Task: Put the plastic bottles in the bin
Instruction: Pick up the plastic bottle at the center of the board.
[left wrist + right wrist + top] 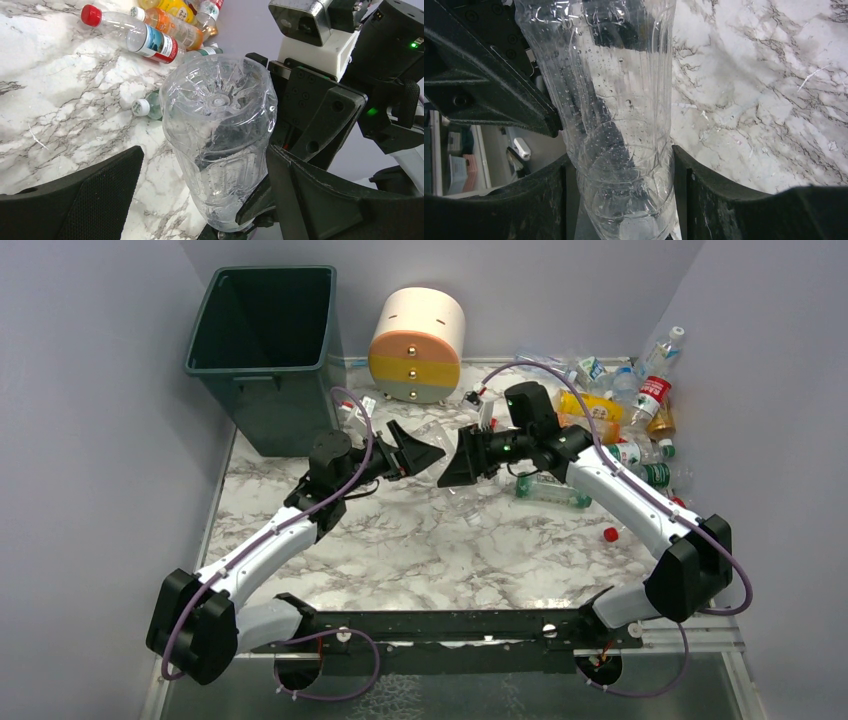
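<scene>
Right gripper [619,200] part-closed, clamped on clear bottle [619,100] at end opposite base. Left gripper [200,190] spread wide, fingers either side of bottle's base end, contact unclear. Bottle unlabelled, dented, droplets inside, held in air over middle of table [420,550]. Long axis roughly level, running gripper to gripper, base toward left. Bin [290,410] at far left corner, well apart.
</scene>
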Action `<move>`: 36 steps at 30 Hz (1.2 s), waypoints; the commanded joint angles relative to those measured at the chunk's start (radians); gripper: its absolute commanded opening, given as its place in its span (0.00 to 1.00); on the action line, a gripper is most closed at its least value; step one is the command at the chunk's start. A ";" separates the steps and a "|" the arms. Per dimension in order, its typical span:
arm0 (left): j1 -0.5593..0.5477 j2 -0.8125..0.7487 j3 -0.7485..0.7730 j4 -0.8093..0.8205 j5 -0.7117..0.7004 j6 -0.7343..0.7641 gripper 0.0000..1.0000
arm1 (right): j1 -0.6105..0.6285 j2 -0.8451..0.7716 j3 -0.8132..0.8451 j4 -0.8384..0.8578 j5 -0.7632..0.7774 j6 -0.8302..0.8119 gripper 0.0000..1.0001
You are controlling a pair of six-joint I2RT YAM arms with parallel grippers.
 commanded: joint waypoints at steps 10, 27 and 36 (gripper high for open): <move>-0.011 0.045 0.051 0.036 -0.076 0.019 0.70 | 0.056 -0.015 -0.005 0.065 -0.032 0.018 0.48; -0.018 0.040 0.131 -0.050 -0.093 0.086 0.32 | 0.061 -0.061 0.014 -0.006 0.049 0.001 0.99; 0.043 0.061 0.335 -0.237 -0.102 0.208 0.32 | 0.061 -0.197 0.079 -0.121 0.235 -0.007 0.99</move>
